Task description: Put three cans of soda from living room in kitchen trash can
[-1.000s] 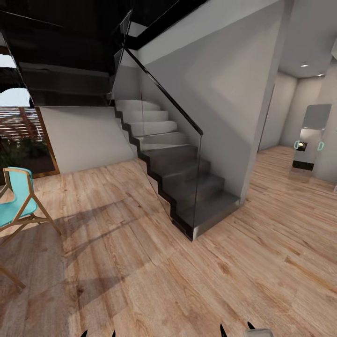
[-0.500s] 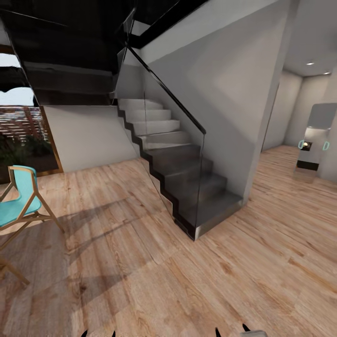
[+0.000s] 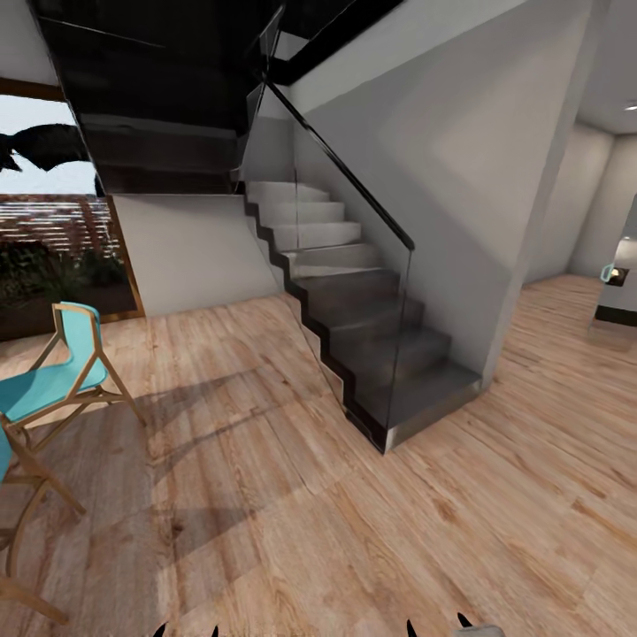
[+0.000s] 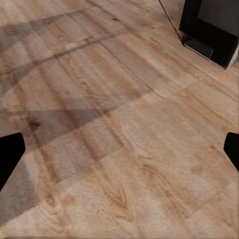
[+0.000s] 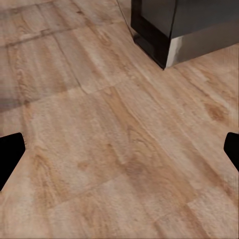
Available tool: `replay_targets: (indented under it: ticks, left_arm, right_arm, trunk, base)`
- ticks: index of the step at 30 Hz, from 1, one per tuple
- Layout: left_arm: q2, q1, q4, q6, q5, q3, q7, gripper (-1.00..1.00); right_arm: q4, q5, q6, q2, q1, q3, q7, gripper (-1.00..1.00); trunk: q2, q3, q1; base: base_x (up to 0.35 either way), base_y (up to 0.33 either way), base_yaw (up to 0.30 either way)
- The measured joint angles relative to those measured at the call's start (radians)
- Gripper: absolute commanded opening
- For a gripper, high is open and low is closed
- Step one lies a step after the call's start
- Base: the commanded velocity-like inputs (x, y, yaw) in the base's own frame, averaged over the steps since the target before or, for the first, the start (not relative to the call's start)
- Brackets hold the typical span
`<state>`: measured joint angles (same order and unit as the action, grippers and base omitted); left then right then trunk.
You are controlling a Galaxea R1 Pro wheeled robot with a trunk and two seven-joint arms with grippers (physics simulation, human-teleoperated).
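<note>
- Head view: one dark staircase [image 3: 372, 345] with glass balustrade [image 3: 345, 257]; two turquoise chairs [image 3: 53, 380] on wood floor [image 3: 310, 531].
- Left wrist view: left gripper [image 4: 119, 152] spread wide, empty, over floor.
- Right wrist view: right gripper [image 5: 119, 149] spread wide, empty; bottom stair step [image 5: 184, 30] near.

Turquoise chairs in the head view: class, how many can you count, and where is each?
2. One turquoise chair stands whole at the left; a second chair nearer the camera is cut off by the left edge. More may lie beyond it.
</note>
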<state>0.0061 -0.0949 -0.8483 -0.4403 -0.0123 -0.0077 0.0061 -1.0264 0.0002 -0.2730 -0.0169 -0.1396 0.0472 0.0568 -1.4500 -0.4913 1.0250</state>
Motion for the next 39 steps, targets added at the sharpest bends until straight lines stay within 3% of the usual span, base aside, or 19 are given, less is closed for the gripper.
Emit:
replay_targets:
  ticks: [11, 39]
  left_arm:
    - [0.0, 0.0, 0.0, 0.0, 0.0, 0.0, 0.0, 1.0]
    - [0.0, 0.0, 0.0, 0.0, 0.0, 0.0, 0.0, 1.0]
  right_arm:
    - [0.001, 0.001, 0.0, 0.001, 0.0, 0.004, 0.0, 1.0]
    - [0.014, 0.001, 0.0, 0.002, 0.0, 0.01, 0.0, 1.0]
  trunk:
    - [0.0, -0.002, 0.0]
    - [0.0, 0.023, 0.0]
  base:
    - [0.0, 0.0, 0.191]
    - [0.0, 0.0, 0.215]
